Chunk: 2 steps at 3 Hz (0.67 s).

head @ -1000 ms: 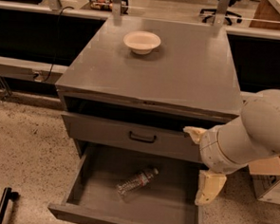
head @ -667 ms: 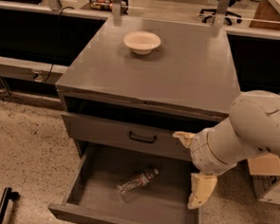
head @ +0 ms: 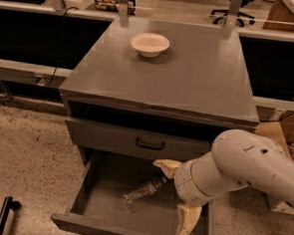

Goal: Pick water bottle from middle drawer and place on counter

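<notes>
The water bottle (head: 142, 191) lies on its side on the floor of the open middle drawer (head: 101, 206), cap pointing up and right. My gripper (head: 168, 199) is open just right of the bottle, low over the drawer. One cream finger (head: 166, 166) is by the bottle's cap end and the other (head: 186, 220) is near the drawer's front right. The fingers do not hold the bottle. The counter (head: 194, 77) is the grey cabinet top above, with a white bowl (head: 149, 44) at its back.
A closed drawer front with a black handle (head: 150, 145) sits above the open drawer, and a dark open slot lies over it. A cardboard box (head: 280, 135) stands at the right. A black object (head: 2, 220) is on the speckled floor at lower left.
My arm has moved left and down into the open drawer. The open fingers now sit close beside the bottle. The bottle and bowl have not moved.
</notes>
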{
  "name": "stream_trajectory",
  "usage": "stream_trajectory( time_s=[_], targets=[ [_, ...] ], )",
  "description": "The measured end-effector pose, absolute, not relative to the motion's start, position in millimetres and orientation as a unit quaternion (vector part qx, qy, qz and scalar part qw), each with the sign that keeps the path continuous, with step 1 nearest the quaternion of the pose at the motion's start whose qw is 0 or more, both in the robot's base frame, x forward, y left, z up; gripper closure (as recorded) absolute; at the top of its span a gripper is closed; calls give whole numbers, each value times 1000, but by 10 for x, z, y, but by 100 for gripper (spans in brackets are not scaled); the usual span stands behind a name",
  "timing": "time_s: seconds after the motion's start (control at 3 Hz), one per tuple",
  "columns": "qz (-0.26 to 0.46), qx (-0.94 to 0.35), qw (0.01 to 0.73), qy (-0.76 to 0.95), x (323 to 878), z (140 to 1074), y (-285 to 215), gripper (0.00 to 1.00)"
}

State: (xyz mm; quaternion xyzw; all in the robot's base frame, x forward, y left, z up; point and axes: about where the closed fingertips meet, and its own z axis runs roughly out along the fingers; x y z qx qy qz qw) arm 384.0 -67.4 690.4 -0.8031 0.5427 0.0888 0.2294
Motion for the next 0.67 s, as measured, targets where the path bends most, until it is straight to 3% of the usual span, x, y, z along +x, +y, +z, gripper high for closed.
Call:
stream_trajectory(
  time_s=[0.67],
  targets=[
    [73,-817,223,527,3918,6774,-560,0]
  ],
)
